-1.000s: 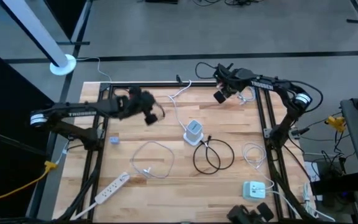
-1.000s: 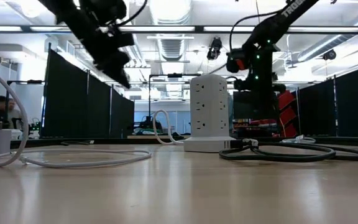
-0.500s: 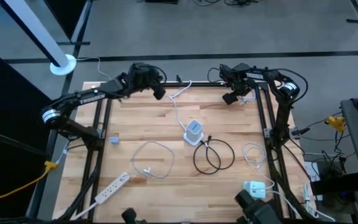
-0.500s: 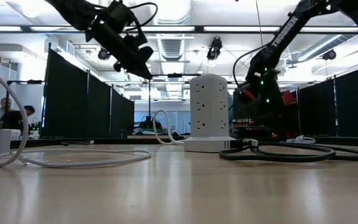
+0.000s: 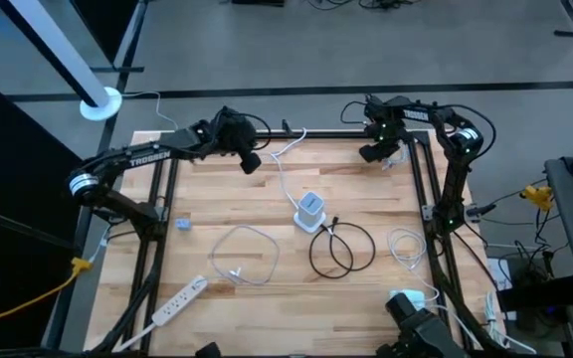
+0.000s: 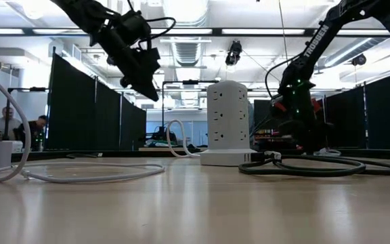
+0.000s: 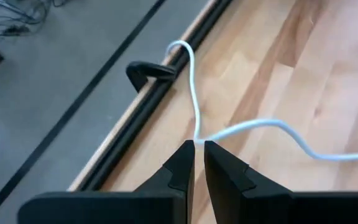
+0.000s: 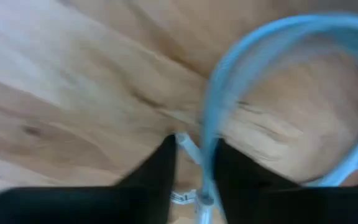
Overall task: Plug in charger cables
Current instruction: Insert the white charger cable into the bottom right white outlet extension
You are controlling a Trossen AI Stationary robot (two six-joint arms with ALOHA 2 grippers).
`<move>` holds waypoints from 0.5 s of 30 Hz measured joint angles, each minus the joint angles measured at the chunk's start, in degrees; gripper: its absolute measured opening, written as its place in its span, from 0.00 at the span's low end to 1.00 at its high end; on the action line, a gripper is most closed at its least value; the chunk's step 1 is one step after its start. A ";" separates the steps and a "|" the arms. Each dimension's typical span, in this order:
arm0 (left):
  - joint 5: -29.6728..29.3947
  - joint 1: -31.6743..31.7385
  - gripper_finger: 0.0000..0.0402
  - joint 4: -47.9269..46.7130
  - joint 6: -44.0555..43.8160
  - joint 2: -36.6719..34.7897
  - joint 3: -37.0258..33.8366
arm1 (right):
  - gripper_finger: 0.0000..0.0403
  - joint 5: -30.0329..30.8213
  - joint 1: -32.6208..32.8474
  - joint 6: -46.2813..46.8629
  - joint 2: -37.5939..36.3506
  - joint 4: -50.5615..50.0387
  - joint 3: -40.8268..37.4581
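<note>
1. Pick-up step: the right end effector [image 8: 191, 168] sits low over a white cable [image 8: 272, 68] at the bench's [image 5: 217, 199] far right corner; whether its fingers grip it, I cannot tell.
2. The left end effector [image 7: 198, 163], fingers closed and empty, hovers over the tower's white cord [image 7: 241, 127] at the far edge.
3. Next move probably calls for carrying a plug to the socket tower [image 5: 310, 209] mid-bench.

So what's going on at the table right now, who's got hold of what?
Both arms are up at the far edge of the table. The left end effector is shut and empty, hanging over the white cord that runs from the tower power strip to that edge. The right end effector is down at a loop of white cable in the far right corner, with a strand between its fingers; a firm grip isn't clear. The black cable and the other white loops lie untouched.
</note>
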 joint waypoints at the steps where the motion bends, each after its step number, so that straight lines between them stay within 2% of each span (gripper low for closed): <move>1: 1.97 -0.08 0.06 -1.12 0.01 -0.22 0.12 | 0.08 0.12 0.56 0.37 -0.90 0.23 -0.25; 2: 4.33 -0.19 0.06 -1.79 -0.04 -0.39 0.24 | 0.05 -0.44 1.10 0.86 -2.04 0.56 -0.50; 8: 18.82 -0.76 0.06 -3.29 -3.30 -1.32 0.31 | 0.04 -1.60 7.13 5.95 -14.96 -1.09 -1.05; 11: 22.16 -1.76 0.06 -3.37 -5.41 -1.34 0.26 | 0.02 -1.38 12.35 8.48 -24.07 -1.31 -1.18; 15: 23.44 -4.40 0.06 -3.35 -5.28 -1.45 0.22 | 0.03 -1.61 20.33 12.01 -35.84 -2.47 -1.75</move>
